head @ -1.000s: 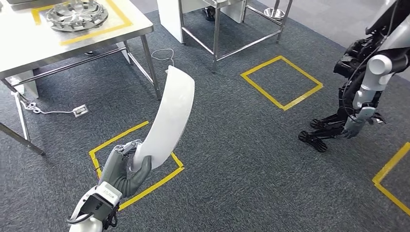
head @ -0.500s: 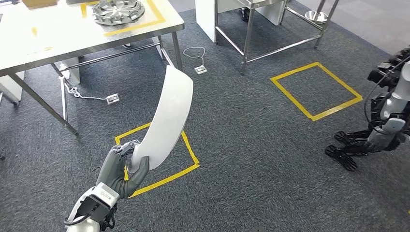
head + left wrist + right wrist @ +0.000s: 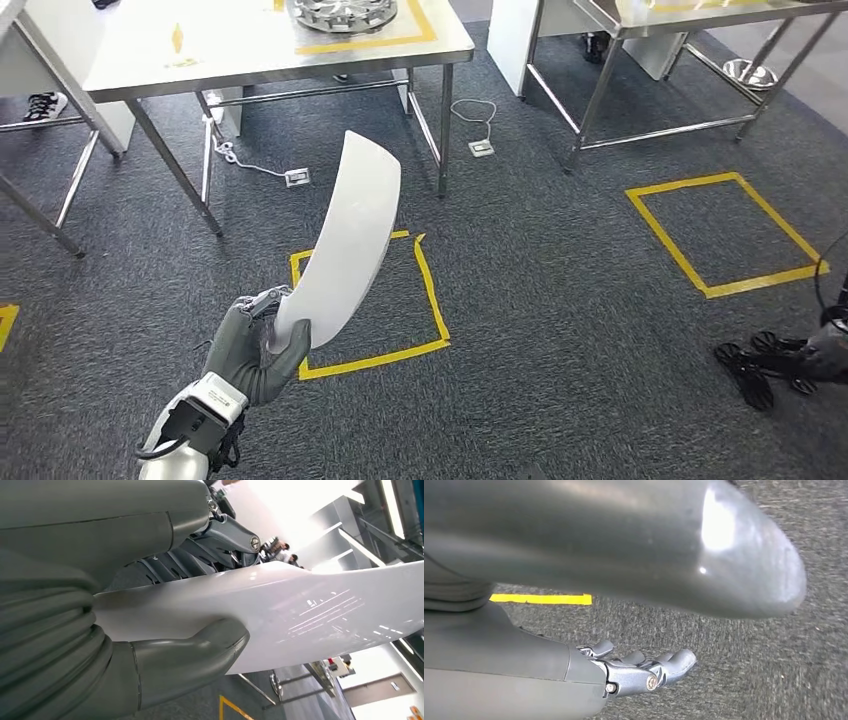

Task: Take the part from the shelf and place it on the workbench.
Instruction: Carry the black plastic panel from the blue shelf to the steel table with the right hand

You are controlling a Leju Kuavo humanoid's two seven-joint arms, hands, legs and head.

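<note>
1. Turning toward the workbench (image 3: 250,60): since a second ago my view has swung and the steel table is now straight ahead, so placing looks close.
2. My left hand (image 3: 262,345) grips the part (image 3: 350,240), a long, curved, glossy white panel, upright.
3. My right hand (image 3: 644,672) hangs with nothing in it, its fingers loosely curled over grey carpet.

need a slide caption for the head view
Left hand holds a long curved white panel upright above grey carpet, with a steel workbench ahead and a yellow tape square on the floor.
</note>
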